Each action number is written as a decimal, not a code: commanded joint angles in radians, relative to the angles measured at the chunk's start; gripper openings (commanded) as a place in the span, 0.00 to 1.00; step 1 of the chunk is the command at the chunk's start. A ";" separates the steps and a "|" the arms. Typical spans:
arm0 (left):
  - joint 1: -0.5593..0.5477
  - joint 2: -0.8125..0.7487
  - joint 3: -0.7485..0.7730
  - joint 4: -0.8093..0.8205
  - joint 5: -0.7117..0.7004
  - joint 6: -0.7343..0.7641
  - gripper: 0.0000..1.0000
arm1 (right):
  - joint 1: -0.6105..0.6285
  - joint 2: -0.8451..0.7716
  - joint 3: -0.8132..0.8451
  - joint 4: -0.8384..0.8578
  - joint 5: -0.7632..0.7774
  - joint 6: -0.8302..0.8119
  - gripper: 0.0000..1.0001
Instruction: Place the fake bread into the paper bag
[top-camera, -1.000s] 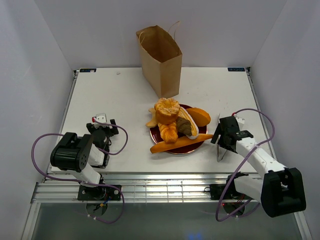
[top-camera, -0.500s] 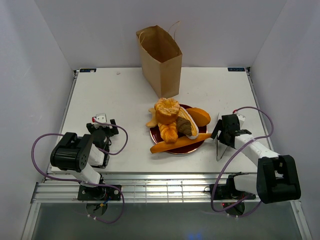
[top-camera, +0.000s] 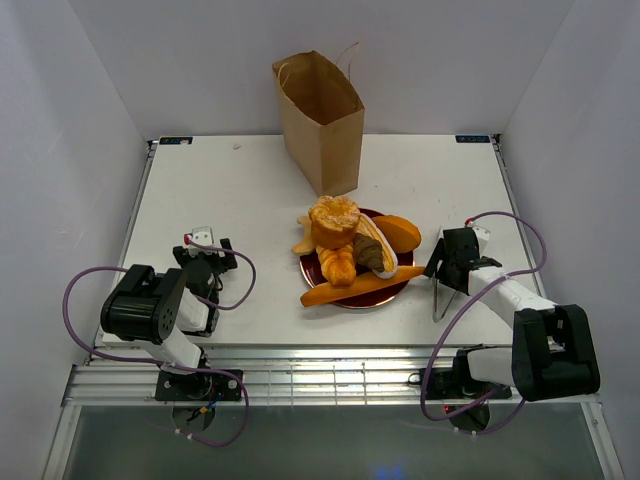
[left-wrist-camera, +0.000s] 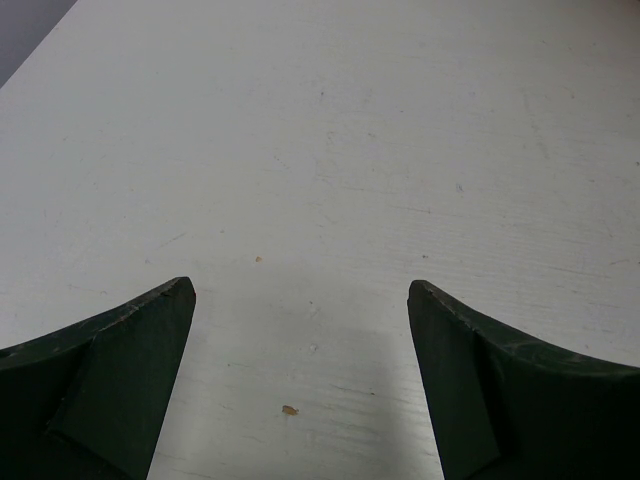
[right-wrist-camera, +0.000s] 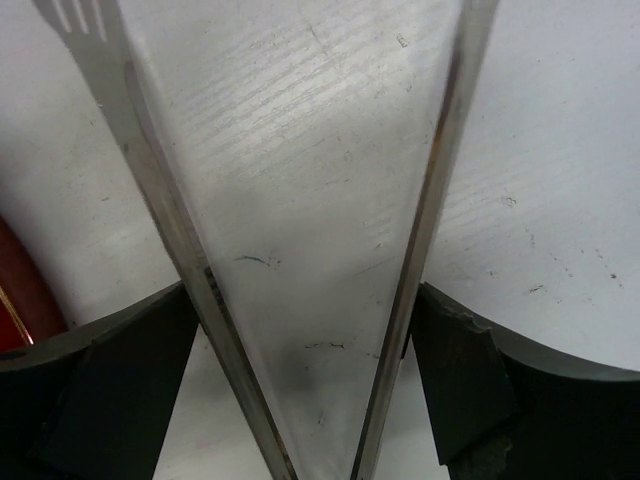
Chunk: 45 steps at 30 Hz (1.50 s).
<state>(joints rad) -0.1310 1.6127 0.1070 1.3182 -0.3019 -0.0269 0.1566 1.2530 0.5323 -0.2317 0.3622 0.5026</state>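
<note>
Left gripper (left-wrist-camera: 300, 300) rests low over bare table (top-camera: 240, 200), jaws wide. Centre stage, the fake bread (top-camera: 350, 250) sits heaped on the dark red plate (top-camera: 405, 265), paper bag (top-camera: 322, 125) upright behind it. Right gripper (right-wrist-camera: 305, 330), jaws wide, straddles metal tongs (right-wrist-camera: 300, 250) just beside the plate.

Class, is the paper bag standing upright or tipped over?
Upright: the paper bag stands on its base at the table's far side, mouth open upward.

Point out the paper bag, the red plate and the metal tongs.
paper bag (top-camera: 322, 140): top view, front wall.
red plate (top-camera: 407, 262): top view, bare right rim.
metal tongs (right-wrist-camera: 140, 150): right wrist view, left arm of the V.
</note>
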 joint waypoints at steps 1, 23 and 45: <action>0.004 -0.017 0.010 0.102 0.014 -0.013 0.98 | -0.008 0.013 0.020 0.029 0.023 -0.003 0.86; 0.004 -0.017 0.010 0.102 0.014 -0.013 0.98 | -0.008 -0.138 0.109 -0.152 -0.011 -0.059 0.72; 0.005 -0.017 0.010 0.104 0.014 -0.013 0.98 | -0.006 -0.357 0.426 -0.420 -0.250 -0.226 0.67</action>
<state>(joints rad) -0.1310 1.6127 0.1070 1.3186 -0.3019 -0.0269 0.1516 0.9066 0.8749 -0.6422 0.2306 0.3389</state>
